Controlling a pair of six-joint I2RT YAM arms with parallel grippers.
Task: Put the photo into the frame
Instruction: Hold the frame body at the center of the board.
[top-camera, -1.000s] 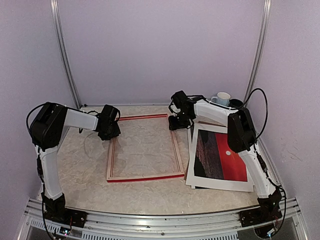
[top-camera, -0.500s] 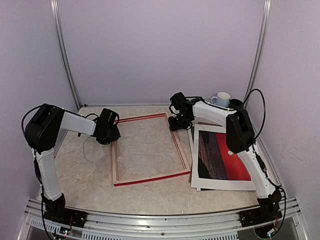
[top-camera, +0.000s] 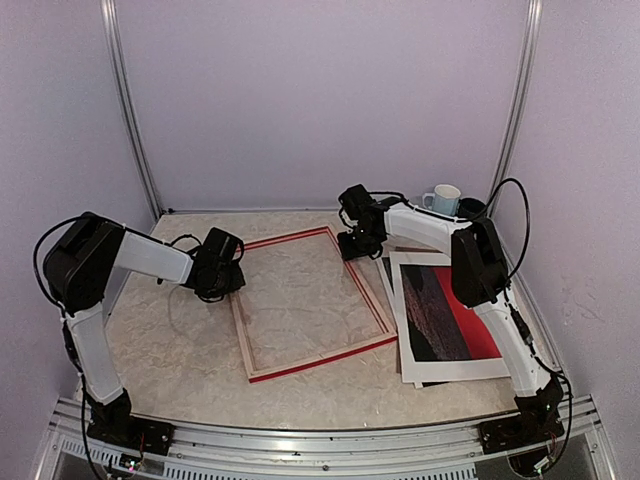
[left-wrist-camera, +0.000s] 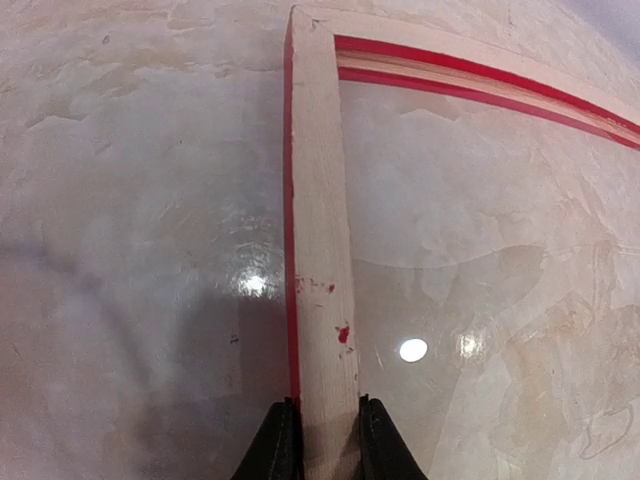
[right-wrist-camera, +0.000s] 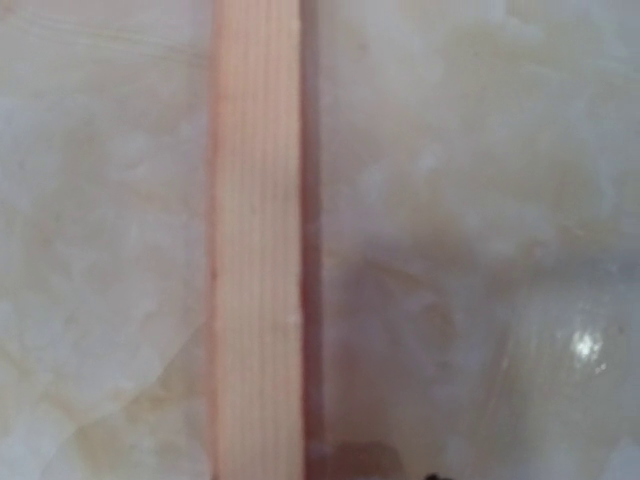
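The left gripper (left-wrist-camera: 320, 442) is clenched on the frame (top-camera: 323, 358): in the left wrist view its two dark fingers (left-wrist-camera: 280, 445) press against either side of the pale wood rail, with the red outer edge showing just past the left one. From above, this grip sits near the frame's far left corner, with the left arm reaching in low from the left. The right gripper (top-camera: 358, 244) sits at the frame's far right corner. Its wrist view shows only a close strip of pale rail running over the table (top-camera: 180, 350), so I cannot tell whether it is grasping or released. The frame lies flat on the marbled table, pale side up, skewed so that its near edge swings to the right. The photo (top-camera: 450, 310) lies face up on the table outside the frame, just beside the right rail, its red sky and dark water partly crossed by the right arm. A light blue mug (top-camera: 443, 198) stands in the far right corner.
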